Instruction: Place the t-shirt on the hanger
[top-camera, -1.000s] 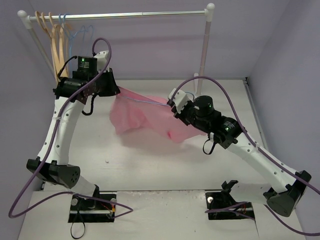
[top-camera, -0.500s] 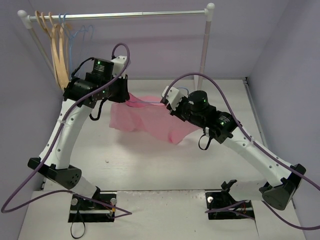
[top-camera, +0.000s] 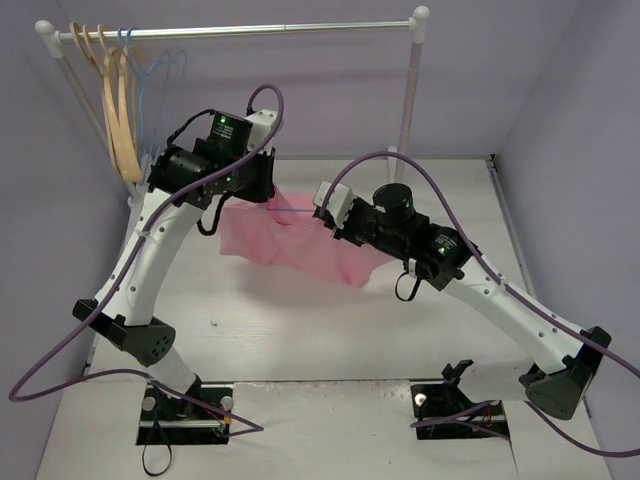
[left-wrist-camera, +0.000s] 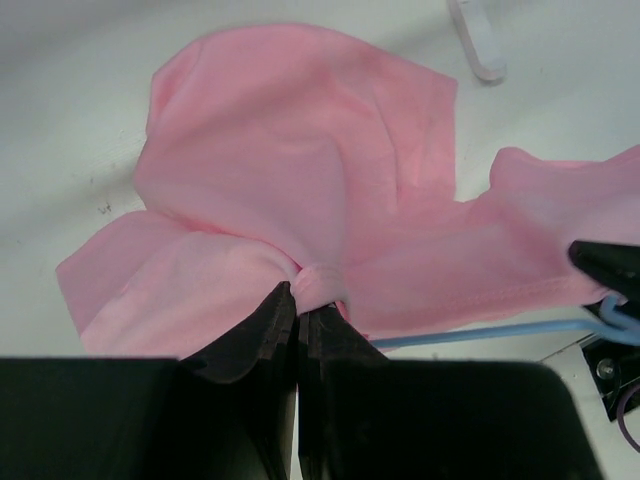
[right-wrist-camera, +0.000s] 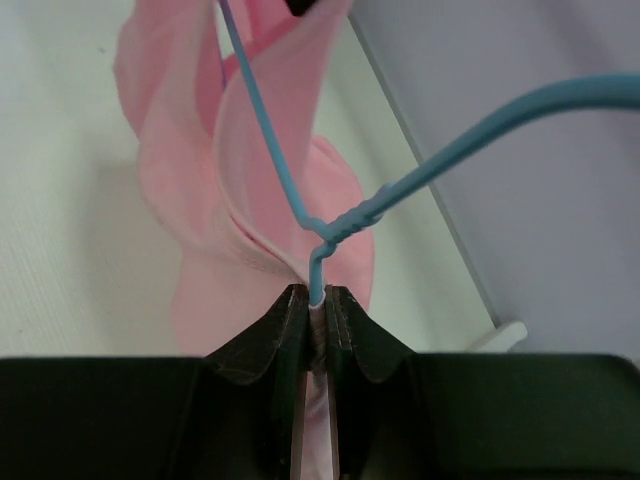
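Left wrist shows the left gripper (left-wrist-camera: 298, 296), jaws pinched shut on the t-shirt (left-wrist-camera: 300, 150); right gripper (right-wrist-camera: 317, 298) jaws clamp the hanger (right-wrist-camera: 345, 222) wire.

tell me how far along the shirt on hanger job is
Done: one wire arm of the hanger already runs inside the t-shirt. In hand: the left gripper pinches a fold of cloth, and the right gripper clamps the hanger's neck. Left: the other wire arm is bare, so the shirt isn't seated on both shoulders yet.
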